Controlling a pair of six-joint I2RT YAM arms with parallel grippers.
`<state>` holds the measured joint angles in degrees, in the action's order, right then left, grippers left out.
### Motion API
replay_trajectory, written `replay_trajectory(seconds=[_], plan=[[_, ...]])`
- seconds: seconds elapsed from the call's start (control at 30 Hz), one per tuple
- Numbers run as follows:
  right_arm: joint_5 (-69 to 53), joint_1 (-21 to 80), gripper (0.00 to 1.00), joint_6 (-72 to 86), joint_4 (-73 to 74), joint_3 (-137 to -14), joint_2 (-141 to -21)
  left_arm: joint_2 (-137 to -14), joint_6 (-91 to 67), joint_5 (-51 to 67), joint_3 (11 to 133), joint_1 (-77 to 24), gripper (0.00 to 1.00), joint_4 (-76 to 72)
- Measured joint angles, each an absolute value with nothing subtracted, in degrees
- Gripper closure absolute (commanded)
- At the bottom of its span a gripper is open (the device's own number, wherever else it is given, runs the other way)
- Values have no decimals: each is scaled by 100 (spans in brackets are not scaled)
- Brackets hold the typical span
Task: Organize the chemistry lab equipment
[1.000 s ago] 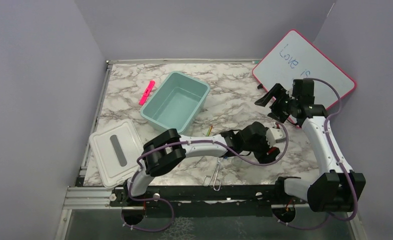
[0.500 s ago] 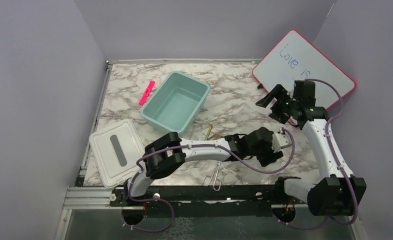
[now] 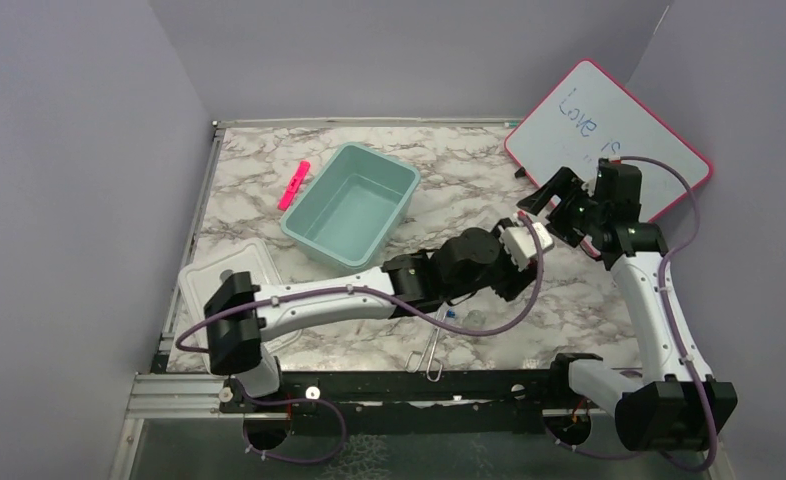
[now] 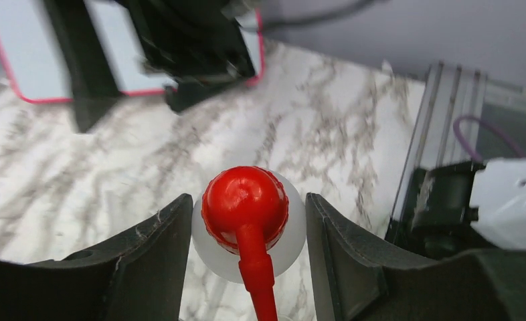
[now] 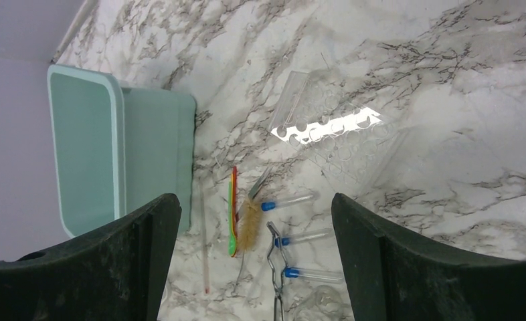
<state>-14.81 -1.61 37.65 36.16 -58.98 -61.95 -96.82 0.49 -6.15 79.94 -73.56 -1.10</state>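
Observation:
My left gripper (image 4: pixel 248 208) is shut on the red-capped wash bottle, its fingers against the bottle's white body, and holds it above the table; in the top view it (image 3: pixel 527 238) hangs close to my right gripper (image 3: pixel 551 196). My right gripper (image 5: pixel 253 200) is open and empty, high over the rest of the set. Below it lie the green-handled tool (image 5: pixel 232 224), tan brush (image 5: pixel 250 224), metal tongs (image 5: pixel 276 267), thin clear rod (image 5: pixel 203 247), three blue-capped tubes (image 5: pixel 285 241) and a clear glass vessel (image 5: pixel 320 302).
A teal bin (image 3: pixel 349 205) stands at the back middle, its white lid (image 3: pixel 231 300) at front left. A pink marker (image 3: pixel 293 184) lies left of the bin. A pink-framed whiteboard (image 3: pixel 609 130) leans at back right. A clear well plate (image 5: pixel 327 134) lies on the marble.
My left arm has lifted from the front right of the table and swung back with the wash bottle, now close to the right gripper. The right gripper shifted slightly.

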Motion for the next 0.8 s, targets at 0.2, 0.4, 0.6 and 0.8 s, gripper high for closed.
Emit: replay_trajectory(seconds=[0.2,0.4,0.6,0.8], plan=[[-952,-161,12,3645,3739,-6016,-6031,-8611,119,-1623,7918,-7203,62,-285],[-513,-163,13,3444,3730,-6198,-5756,-7961,128,-2425,7540,-6466,66,-331],[-709,-163,14,3295,3691,-5986,-5653,-7778,-25,-2919,7312,-5100,66,-340],[-1236,-163,15,3245,3695,-5433,-5513,-7935,-377,-3087,7229,-3988,67,-388]])
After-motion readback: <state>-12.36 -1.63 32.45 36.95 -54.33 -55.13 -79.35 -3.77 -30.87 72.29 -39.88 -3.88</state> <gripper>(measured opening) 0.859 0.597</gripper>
